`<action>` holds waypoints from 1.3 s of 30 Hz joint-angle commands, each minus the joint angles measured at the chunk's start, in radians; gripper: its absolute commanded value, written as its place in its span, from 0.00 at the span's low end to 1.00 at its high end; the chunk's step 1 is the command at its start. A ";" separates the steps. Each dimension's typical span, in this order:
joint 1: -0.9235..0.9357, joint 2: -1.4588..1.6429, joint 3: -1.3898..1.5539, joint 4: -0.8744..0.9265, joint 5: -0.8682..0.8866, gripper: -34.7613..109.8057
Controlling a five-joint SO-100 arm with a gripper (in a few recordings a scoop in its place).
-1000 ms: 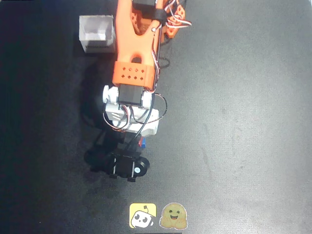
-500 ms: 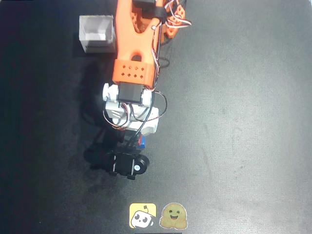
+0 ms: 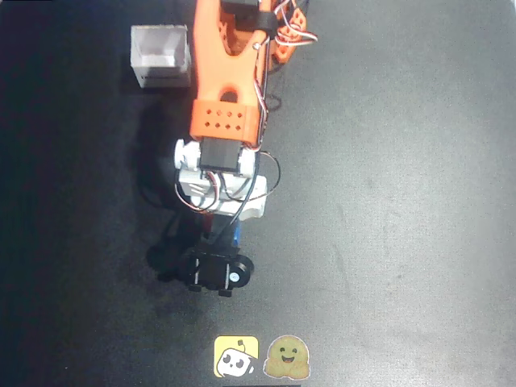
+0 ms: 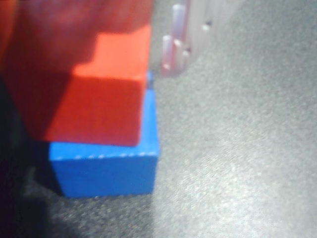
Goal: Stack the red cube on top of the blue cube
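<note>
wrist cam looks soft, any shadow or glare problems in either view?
Wrist view: close-range blur; a dark shadow covers the upper left of the small matte orange-red cube on the bright blue cube. Overhead view: sharper, with the black matte table brighter on the right and the arm's shadow on the left.

Open desk point(image 3: 403, 201) lies right of my arm; the white box point(image 3: 160, 55) seems the lone obstacle, upper left.

I've got a dark grey table point(image 3: 403, 161), the blue cube point(image 4: 106, 168) sitting flat on it, a white box point(image 3: 160, 55) up top (overhead view), two stickers point(image 3: 262, 356) at the bottom edge.
</note>
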 commanded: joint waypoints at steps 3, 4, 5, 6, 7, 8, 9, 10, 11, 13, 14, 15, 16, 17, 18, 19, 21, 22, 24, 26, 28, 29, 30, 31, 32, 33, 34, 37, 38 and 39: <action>-0.002 0.066 -0.014 -0.003 -0.006 0.41; -0.002 0.067 -0.014 -0.003 -0.006 0.41; -0.002 0.071 -0.014 -0.003 -0.008 0.42; 0.000 0.077 -0.014 -0.003 -0.011 0.42; 0.000 0.087 -0.012 -0.003 -0.011 0.43; 0.000 0.101 -0.009 -0.003 -0.011 0.43; -0.002 0.118 -0.003 0.000 -0.014 0.43; -0.003 0.140 0.006 0.005 -0.015 0.43; -0.003 0.166 0.014 0.008 -0.018 0.43; -0.002 0.215 0.011 0.021 -0.031 0.43; 0.002 0.241 0.005 0.032 -0.031 0.43; 0.003 0.273 0.006 0.034 -0.040 0.43; 0.005 0.302 0.005 0.034 -0.066 0.43; 0.005 0.334 0.009 0.032 -0.074 0.41; 0.005 0.370 0.012 0.029 -0.080 0.37; 0.003 0.402 0.015 0.035 -0.080 0.34; 0.002 0.460 0.025 0.058 -0.080 0.24; -0.003 0.479 0.032 0.067 -0.081 0.24; -0.018 0.537 0.091 0.060 -0.083 0.24; -0.028 0.630 0.213 0.005 -0.084 0.24; -0.032 0.761 0.382 -0.067 -0.101 0.24; -0.035 0.844 0.480 -0.112 -0.104 0.24; -0.037 0.927 0.578 -0.153 -0.112 0.24; -0.041 1.008 0.670 -0.183 -0.112 0.24; -0.044 1.094 0.761 -0.216 -0.112 0.24; -0.046 1.177 0.842 -0.244 -0.112 0.24; -0.046 1.243 0.902 -0.258 -0.112 0.24; -0.048 1.344 0.999 -0.261 -0.127 0.24; -0.049 1.381 1.028 -0.268 -0.127 0.24; -0.052 1.424 1.062 -0.272 -0.129 0.24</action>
